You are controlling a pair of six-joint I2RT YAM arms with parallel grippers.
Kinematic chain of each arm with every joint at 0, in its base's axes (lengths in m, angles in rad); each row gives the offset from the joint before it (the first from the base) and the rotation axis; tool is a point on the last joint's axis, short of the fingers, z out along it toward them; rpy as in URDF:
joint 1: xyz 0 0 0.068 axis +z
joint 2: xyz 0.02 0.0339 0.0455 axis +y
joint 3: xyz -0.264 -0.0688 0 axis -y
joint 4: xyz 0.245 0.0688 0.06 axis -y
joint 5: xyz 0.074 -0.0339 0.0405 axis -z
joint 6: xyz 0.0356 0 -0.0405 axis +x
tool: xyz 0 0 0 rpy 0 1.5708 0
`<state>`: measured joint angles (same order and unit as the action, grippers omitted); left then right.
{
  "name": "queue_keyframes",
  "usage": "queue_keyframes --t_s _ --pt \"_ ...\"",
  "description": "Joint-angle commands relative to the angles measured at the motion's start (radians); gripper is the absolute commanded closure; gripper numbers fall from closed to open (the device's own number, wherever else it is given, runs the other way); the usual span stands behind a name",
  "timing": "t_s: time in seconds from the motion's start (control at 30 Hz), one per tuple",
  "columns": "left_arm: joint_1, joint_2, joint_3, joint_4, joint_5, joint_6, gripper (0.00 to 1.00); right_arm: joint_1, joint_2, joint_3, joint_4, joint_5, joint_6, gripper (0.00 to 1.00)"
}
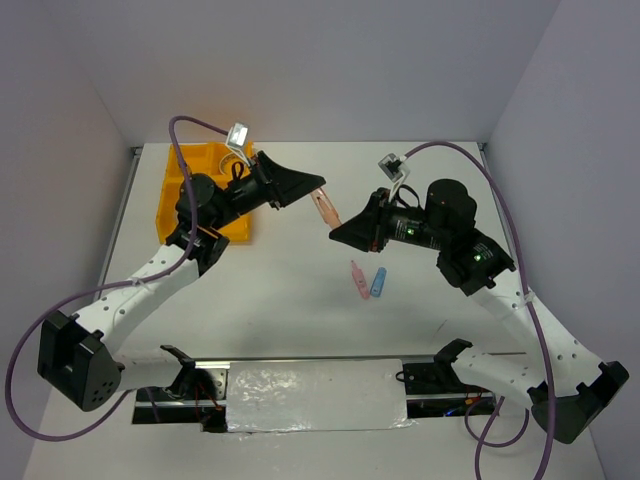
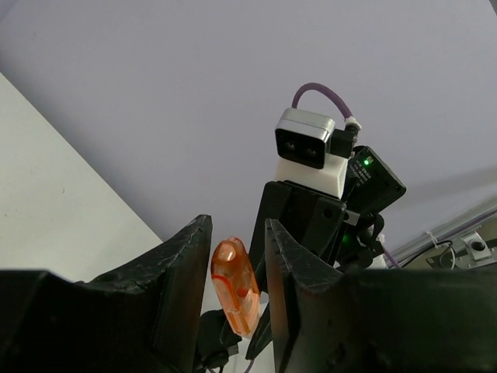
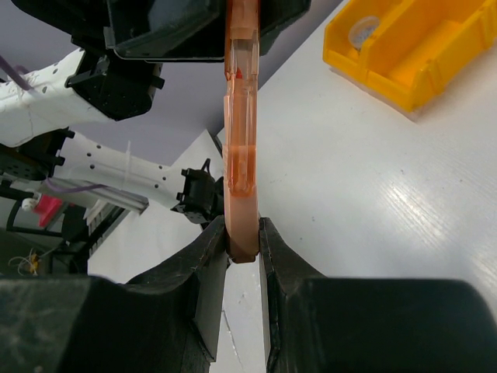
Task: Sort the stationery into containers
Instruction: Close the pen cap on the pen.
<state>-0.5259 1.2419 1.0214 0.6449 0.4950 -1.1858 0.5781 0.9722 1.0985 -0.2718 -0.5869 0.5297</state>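
A translucent pink-orange tapered piece (image 1: 325, 206) hangs in the air between my two grippers, above the table's middle. My right gripper (image 1: 338, 228) is shut on its lower end, as the right wrist view shows (image 3: 243, 233). The piece (image 3: 241, 140) runs from there up to my left gripper (image 1: 308, 190). In the left wrist view the piece's tip (image 2: 235, 286) sits between the left fingers, whose jaws stand apart with a gap on each side of it. The orange-yellow tray (image 1: 180, 165) is at the far left, behind the left arm. A second pink piece (image 1: 357, 281) and a blue piece (image 1: 378, 283) lie side by side on the table.
The right wrist view shows the tray (image 3: 404, 78) with a round roll of clear tape (image 3: 363, 31) in one compartment. The right arm's camera (image 2: 304, 148) faces the left gripper closely. A foil-covered strip (image 1: 315, 392) runs along the near edge between the arm bases.
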Motion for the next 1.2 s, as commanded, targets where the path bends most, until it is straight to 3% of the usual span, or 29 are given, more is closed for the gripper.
queue_keyframes --t_s 0.0,0.2,0.6,1.17 --pt "-0.013 -0.013 -0.009 0.029 0.016 -0.008 0.54 0.006 -0.001 0.052 0.037 -0.013 -0.007 1.0" --pt "-0.025 -0.028 -0.015 -0.001 0.008 0.008 0.63 0.006 0.003 0.058 0.042 -0.008 -0.002 1.0" --pt "-0.028 -0.059 0.0 -0.077 -0.007 0.029 0.98 0.006 0.017 0.077 0.035 0.025 0.01 1.0" --pt "-0.089 -0.065 -0.017 -0.082 -0.052 0.008 1.0 0.005 0.002 0.052 0.21 0.091 0.081 1.0"
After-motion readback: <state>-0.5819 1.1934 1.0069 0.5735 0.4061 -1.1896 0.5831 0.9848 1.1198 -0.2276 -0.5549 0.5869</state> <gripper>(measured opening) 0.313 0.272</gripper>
